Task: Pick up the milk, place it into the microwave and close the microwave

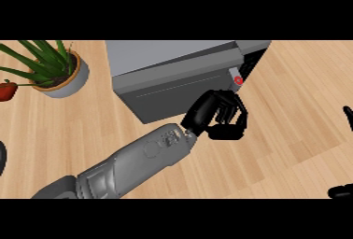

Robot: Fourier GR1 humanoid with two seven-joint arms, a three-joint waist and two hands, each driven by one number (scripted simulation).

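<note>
a: where was the left hand (219, 114) when you looked?

b: i had it up against the front right corner of the microwave (180, 70), just under the small control strip with the red button (238, 80). the fingers were curled in toward the palm, knuckles bent, thumb tucked below. i could not make out anything between them, so i read it as closed on nothing.

a: and the milk?

b: i could not see it. the dark opening at the microwave's right end showed only a sliver, and i could not tell what sat inside. the hand hid the space right before it.

a: door open or closed?

b: the grey door face ran along the front toward me, and there was a dark gap at the right end by the button. i could not tell more than that.

a: the right hand?

b: only black bits of the right hand (341, 190) at the right edge, low down, with one finger showing higher up. it seemed relaxed, holding nothing.

a: anything else on the counter (289, 121)?

b: a potted plant (53, 67) stood at the far left, well apart from the microwave, and a red apple-like thing (6, 89) lay just beside the pot at the edge.
</note>
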